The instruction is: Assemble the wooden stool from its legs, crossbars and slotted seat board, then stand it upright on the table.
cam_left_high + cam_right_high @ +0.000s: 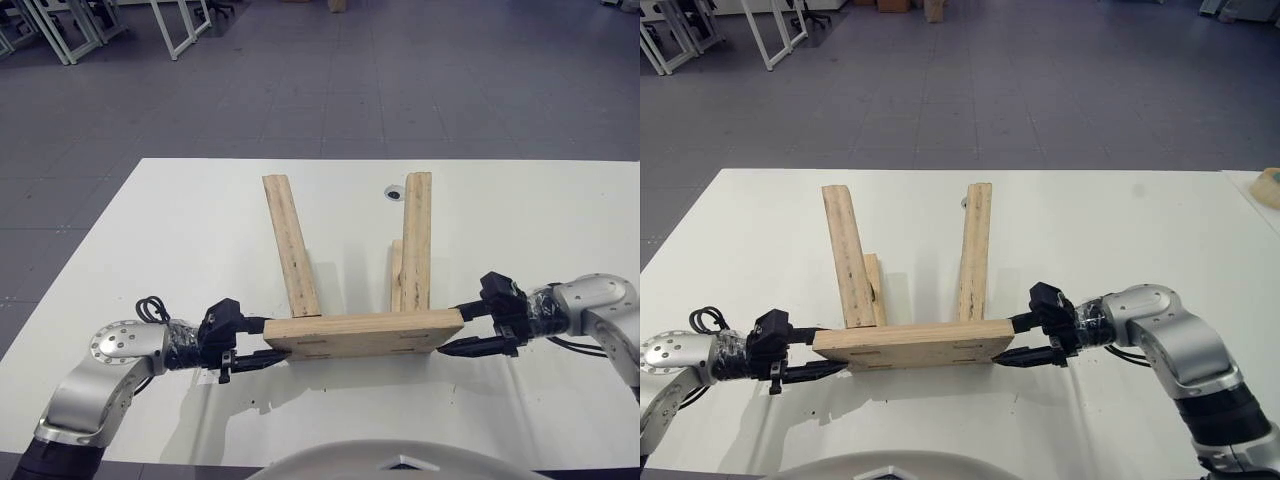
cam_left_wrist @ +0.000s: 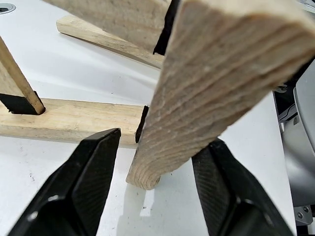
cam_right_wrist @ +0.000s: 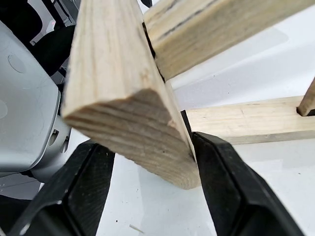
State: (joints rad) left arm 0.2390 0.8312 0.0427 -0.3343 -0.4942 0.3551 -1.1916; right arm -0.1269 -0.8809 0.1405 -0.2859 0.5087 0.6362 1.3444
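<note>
The wooden stool lies on its side on the white table [image 1: 150, 230]. Its seat board [image 1: 360, 335] stands on edge nearest me, and two legs [image 1: 290, 245] [image 1: 417, 240] point away, with a further leg [image 1: 397, 275] low behind them. My left gripper [image 1: 250, 342] straddles the board's left end. In the left wrist view one finger [image 2: 216, 167] touches the board [image 2: 206, 83], while the other finger [image 2: 93, 162] stands a little off it. My right gripper [image 1: 462, 328] is closing around the board's right end [image 3: 123, 98], but has not yet gripped the wood.
A round cable hole [image 1: 393, 192] sits in the table just behind the legs. Bare table lies on both sides of the stool, and grey floor begins past the far edge. A tan object [image 1: 1270, 185] rests on a neighbouring surface at far right.
</note>
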